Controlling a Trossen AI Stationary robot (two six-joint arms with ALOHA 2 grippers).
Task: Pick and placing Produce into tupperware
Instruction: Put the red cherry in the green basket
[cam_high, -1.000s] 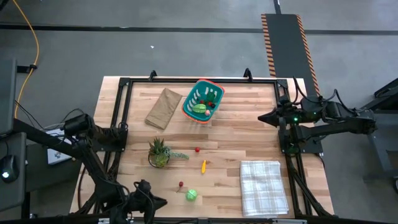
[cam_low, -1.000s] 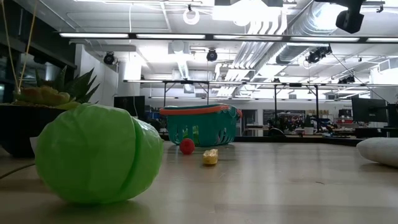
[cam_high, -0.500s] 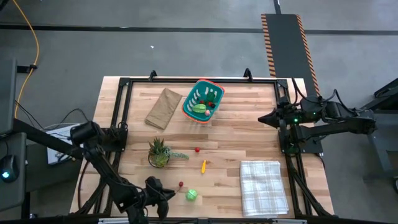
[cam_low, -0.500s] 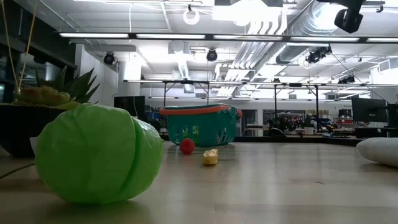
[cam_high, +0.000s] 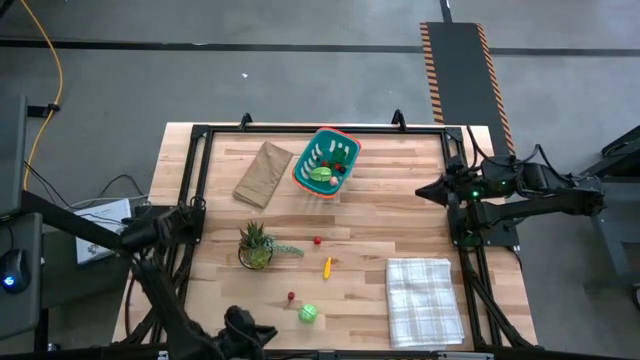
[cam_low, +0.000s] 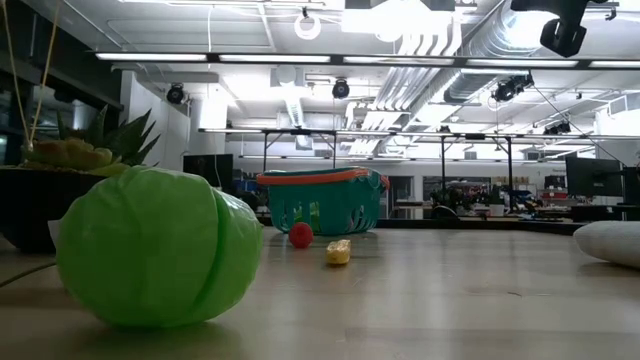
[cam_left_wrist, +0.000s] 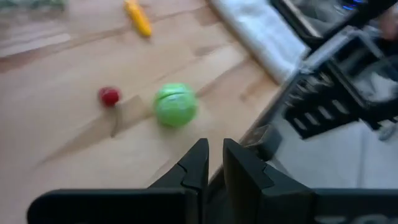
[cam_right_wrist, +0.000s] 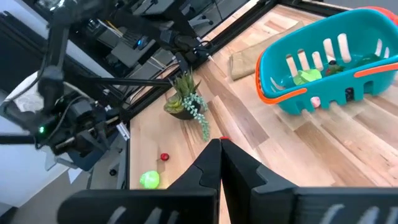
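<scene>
A green round piece of produce (cam_high: 308, 314) and a small red one (cam_high: 291, 296) lie on the table near its front edge. A yellow piece (cam_high: 327, 266) and another red one (cam_high: 317, 240) lie farther in. The teal tupperware (cam_high: 325, 162), with an orange rim, stands at the far middle with a few pieces inside. My left gripper (cam_high: 266, 330) hovers at the front edge, left of the green piece (cam_left_wrist: 175, 106). Its fingers are shut with nothing between them. My right gripper (cam_high: 420, 189) waits shut above the table's right side.
A spiky potted plant (cam_high: 255, 245) stands left of centre, and a brown paper bag (cam_high: 263, 172) lies left of the tupperware. A checked cloth (cam_high: 423, 298) covers the front right. Black frame rails (cam_high: 190, 200) run along the table's sides.
My left gripper first went toward the small red piece and the green one, then drew back toward the table's near edge. It tipped and rolled a little as it went. No produce has moved.
</scene>
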